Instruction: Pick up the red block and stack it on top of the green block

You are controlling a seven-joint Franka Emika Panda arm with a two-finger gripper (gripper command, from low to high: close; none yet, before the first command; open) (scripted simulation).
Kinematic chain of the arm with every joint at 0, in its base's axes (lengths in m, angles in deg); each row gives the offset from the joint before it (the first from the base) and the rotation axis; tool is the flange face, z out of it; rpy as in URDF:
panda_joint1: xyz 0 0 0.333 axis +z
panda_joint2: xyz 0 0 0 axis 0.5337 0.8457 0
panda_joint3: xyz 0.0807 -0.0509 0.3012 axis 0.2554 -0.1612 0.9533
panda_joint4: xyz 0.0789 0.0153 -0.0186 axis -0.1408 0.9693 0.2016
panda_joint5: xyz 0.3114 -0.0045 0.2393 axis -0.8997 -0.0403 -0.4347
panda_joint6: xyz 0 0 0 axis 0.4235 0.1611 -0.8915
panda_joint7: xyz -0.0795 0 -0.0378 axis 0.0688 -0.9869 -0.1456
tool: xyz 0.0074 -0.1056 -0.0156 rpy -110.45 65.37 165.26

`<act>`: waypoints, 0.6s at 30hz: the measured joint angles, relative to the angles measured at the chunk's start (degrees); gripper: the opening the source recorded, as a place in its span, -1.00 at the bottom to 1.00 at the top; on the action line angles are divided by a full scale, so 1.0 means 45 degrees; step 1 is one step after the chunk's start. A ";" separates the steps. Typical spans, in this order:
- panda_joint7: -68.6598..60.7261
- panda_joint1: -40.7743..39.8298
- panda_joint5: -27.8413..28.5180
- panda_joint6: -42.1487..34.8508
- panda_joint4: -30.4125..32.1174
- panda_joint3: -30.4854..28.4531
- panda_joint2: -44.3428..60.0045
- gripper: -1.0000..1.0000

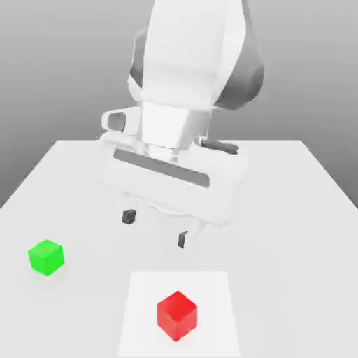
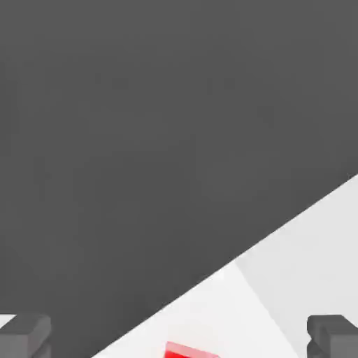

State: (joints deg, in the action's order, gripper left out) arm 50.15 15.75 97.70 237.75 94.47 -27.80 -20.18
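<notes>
Across the pale desk [image 1: 294, 210] leans one robot arm [image 1: 185, 56], the largest thing here, probably tilted so it can reach the red block. Its single gripper [image 1: 156, 228] hangs above the desk with its two fingers apart and nothing between them, presumably spread to take a cube. One white square [image 1: 140, 301] lies at the near edge, perhaps marking a starting spot. There are two cubes: one red block [image 1: 177, 316] on that square, ready for picking, and one green block [image 1: 46, 257] on bare desk toward the exterior view's left, likely left free as the base.
</notes>
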 joint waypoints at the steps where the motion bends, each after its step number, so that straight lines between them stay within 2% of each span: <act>1: 0.0309 -0.0033 -0.0116 0.0223 0.0150 0.0011 0.0413 0.00; 6: 0.1191 0.0005 -0.1349 0.1404 0.0808 0.0185 0.2271 0.00; 12: 0.2223 0.0714 -0.0236 0.3158 0.0539 -0.0774 0.4452 0.00; 13: 0.2363 0.0865 -0.0046 0.3392 0.0495 -0.0965 0.4753 -1.00; 18: 0.2374 0.0863 -0.0035 0.3424 0.0495 -0.0963 0.4754 -1.00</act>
State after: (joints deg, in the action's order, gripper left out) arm 60.83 19.63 97.54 253.16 96.70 -32.13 1.22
